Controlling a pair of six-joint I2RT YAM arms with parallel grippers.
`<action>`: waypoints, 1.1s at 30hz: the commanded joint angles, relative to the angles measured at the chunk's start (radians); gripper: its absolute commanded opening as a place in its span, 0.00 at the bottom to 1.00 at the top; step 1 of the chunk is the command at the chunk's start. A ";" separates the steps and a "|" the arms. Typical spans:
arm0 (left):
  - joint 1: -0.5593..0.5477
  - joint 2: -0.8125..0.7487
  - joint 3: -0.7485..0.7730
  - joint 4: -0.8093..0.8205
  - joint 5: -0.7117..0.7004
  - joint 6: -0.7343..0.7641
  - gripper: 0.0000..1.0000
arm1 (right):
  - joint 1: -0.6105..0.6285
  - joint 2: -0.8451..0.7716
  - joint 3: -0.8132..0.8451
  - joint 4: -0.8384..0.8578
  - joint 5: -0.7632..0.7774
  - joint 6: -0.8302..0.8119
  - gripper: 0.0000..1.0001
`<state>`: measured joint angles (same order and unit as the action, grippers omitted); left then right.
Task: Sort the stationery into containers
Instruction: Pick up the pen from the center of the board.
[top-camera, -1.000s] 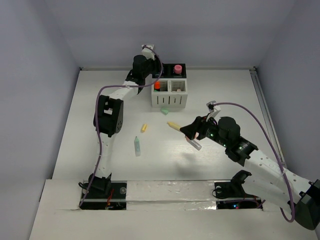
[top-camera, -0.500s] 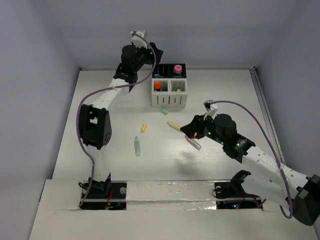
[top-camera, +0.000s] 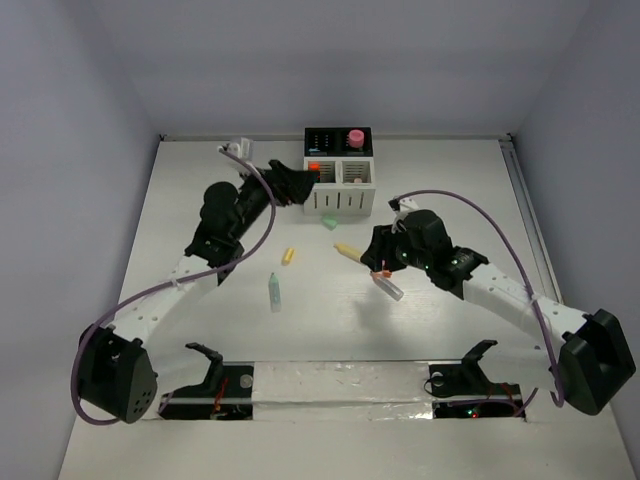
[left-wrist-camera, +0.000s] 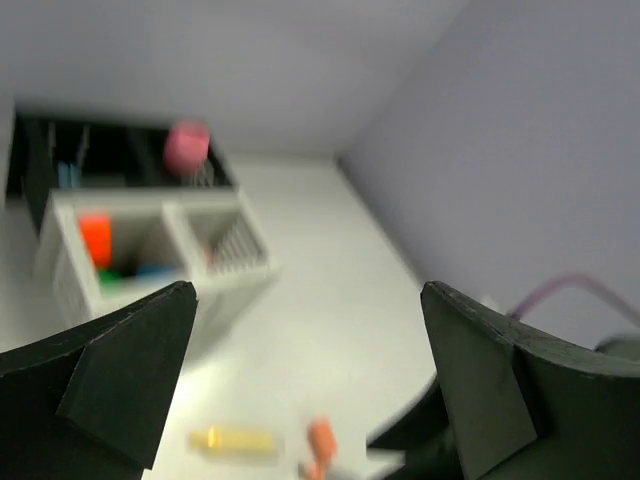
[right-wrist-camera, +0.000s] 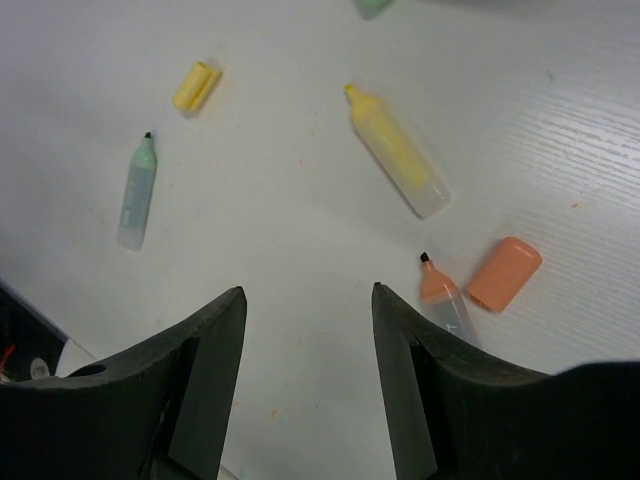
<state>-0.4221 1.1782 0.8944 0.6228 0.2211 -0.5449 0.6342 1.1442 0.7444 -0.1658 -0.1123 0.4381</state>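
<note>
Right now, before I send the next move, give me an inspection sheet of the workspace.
Surface: white table, shiny strip along the near edge.
Job's things: organizer holds an orange item and a pink item; loose, uncapped: green highlighter, yellow highlighter, orange highlighter; loose caps: green cap, yellow cap, orange cap.
Clutter: nothing seen.
Grippers: left gripper open, empty, close to the organizer; right gripper open, empty, near the orange highlighter.
Cables: a purple cable loops off each arm.
Surroundings: plain walls on three sides.

organizer at table rear; 3 highlighters, 3 caps scattered before it
</note>
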 joint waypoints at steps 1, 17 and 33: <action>-0.041 -0.112 -0.122 -0.102 -0.031 -0.055 0.94 | -0.017 0.034 0.069 -0.060 -0.004 -0.068 0.60; -0.063 -0.612 -0.097 -0.661 -0.210 0.138 0.99 | 0.091 0.443 0.422 -0.086 -0.036 -0.071 0.75; -0.063 -0.664 -0.153 -0.676 -0.203 0.212 0.99 | 0.035 0.710 0.604 -0.317 0.039 -0.426 0.72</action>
<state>-0.4824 0.5331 0.7456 -0.0803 0.0174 -0.3611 0.6884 1.8412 1.2987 -0.4442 -0.0528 0.1055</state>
